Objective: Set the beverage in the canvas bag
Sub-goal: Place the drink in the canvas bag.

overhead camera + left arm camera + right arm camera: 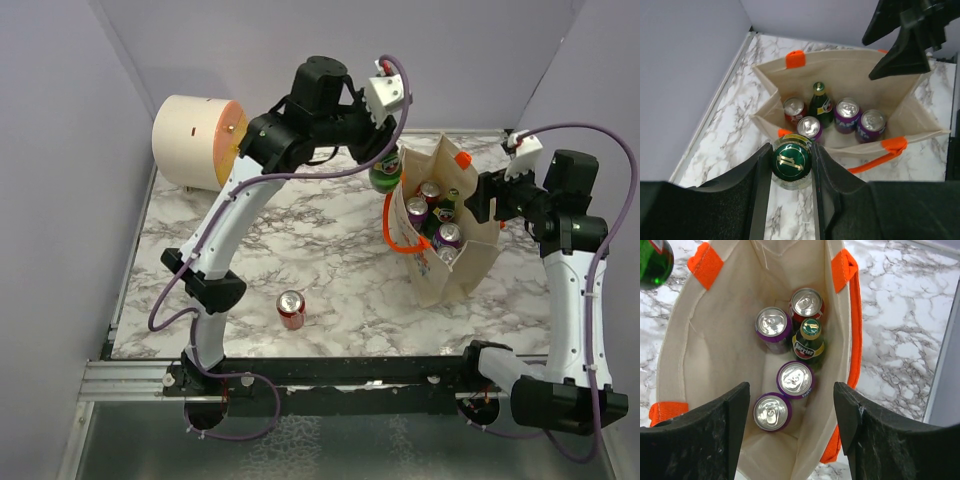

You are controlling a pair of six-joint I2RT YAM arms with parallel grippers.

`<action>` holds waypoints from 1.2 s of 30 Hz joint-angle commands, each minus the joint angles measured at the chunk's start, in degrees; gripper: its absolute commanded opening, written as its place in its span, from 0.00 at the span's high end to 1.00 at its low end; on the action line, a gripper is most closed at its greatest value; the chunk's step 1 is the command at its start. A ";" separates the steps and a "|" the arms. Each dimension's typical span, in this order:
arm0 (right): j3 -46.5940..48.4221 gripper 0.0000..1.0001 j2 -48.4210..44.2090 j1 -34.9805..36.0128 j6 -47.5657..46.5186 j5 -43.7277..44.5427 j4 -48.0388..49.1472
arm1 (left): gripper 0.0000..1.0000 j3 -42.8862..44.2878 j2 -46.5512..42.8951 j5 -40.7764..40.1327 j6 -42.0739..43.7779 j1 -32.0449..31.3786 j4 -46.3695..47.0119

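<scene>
My left gripper (792,150) is shut on a green glass bottle (791,160), the beverage, gripping it at the neck just below its green and gold cap. The bottle (385,172) hangs upright above the marble table, just outside the left rim of the canvas bag (452,278). The beige bag (855,75) stands open with orange handles. My right gripper (791,387) is open over the bag's right side, one finger on each side of the bag's wall (705,340). The held bottle (655,262) shows at the top left of the right wrist view.
Inside the bag are several drinks: purple cans (796,379), a red can (806,302) and a green Perrier bottle (809,337). Another red can (290,308) stands on the table near the front. A cream cylinder (195,142) lies at the back left. Walls enclose the table.
</scene>
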 commanded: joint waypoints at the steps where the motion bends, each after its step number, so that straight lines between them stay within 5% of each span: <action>1: -0.17 0.33 -1.35 -1.59 0.22 -1.60 -1.25 | 1.00 5.25 -1.05 -2.72 -2.72 -4.54 15.09; 12: -0.99 0.36 -2.70 -1.74 -0.10 -7.70 -2.39 | 1.00 8.02 3.17 -10.30 -3.06 -12.12 21.37; 20: 7.97 0.36 2.68 -1.69 -3.63 -16.55 -5.25 | 1.00 4.03 -2.27 -19.95 1.66 -12.75 20.31; 27: 16.38 0.37 8.41 -1.25 -1.94 -23.29 -3.87 | 1.00 -9.88 -11.92 -18.77 6.10 -12.39 16.17; 36: 19.04 0.36 13.38 1.12 -1.21 -22.73 -2.33 | 1.00 -34.70 -20.97 -6.42 3.81 -10.07 15.67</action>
